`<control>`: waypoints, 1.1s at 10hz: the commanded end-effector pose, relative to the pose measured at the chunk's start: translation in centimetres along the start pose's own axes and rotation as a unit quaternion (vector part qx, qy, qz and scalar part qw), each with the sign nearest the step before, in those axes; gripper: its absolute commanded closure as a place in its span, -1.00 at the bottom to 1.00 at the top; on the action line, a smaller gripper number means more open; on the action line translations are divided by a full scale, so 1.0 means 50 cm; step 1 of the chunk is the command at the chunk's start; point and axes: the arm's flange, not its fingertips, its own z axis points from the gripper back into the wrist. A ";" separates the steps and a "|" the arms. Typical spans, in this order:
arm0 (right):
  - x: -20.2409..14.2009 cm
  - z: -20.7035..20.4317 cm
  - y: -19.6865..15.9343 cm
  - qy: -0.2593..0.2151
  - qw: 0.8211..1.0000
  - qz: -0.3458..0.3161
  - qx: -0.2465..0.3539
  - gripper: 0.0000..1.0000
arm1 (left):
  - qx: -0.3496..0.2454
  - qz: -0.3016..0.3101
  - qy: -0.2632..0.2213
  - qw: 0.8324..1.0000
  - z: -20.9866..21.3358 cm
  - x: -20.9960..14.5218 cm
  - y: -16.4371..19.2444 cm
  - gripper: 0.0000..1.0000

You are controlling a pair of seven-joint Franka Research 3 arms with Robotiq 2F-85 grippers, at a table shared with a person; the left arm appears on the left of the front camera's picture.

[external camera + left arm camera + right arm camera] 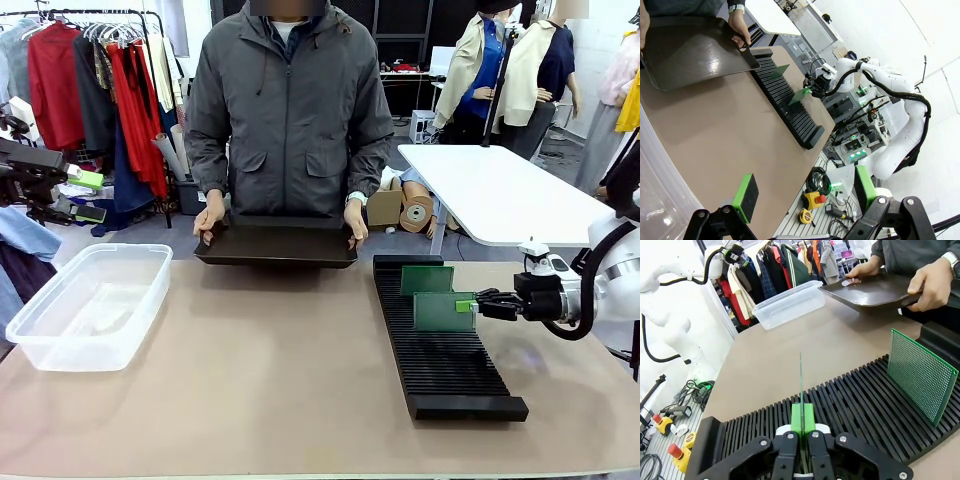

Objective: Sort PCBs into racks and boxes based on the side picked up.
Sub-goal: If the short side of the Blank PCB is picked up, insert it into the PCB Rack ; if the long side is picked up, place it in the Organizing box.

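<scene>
Two PCBs stand in the long black rack (440, 340), which lies lengthwise on the right half of the tan table (260, 390). The far PCB (427, 279) sits upright in a slot near the rack's far end, its dotted face plain in the right wrist view. The nearer PCB (443, 312) stands a few slots closer to the robot, its lower edge down among the slots, and the right gripper (472, 305) has its green pads pressed together on that board's edge; in the right wrist view the board shows edge-on as a thin line rising from between the closed fingers (796, 420).

At the left of the table rests the clear plastic box (88, 305), nothing visible inside it. The left gripper (85, 195) hangs above and beyond the box at the picture's left edge, its fingers (746, 197) spread wide apart and holding nothing.

Across the table a person in a grey zip jacket holds a shallow black tray (275, 245) by both ends, left hand (208, 215) and right hand (356, 220) on its handles, its near edge tipped over the table.

The tabletop is matte and otherwise bare. Behind the person are a clothes rail with red and dark garments (100, 80), cardboard rolls (415, 212) on the floor, and a white table (500, 195) to the right.
</scene>
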 end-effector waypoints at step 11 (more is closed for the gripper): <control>-0.004 -0.003 -0.005 0.005 1.000 -0.002 -0.007 1.00 | -0.005 0.005 0.000 1.000 0.002 0.000 -0.005 -1.00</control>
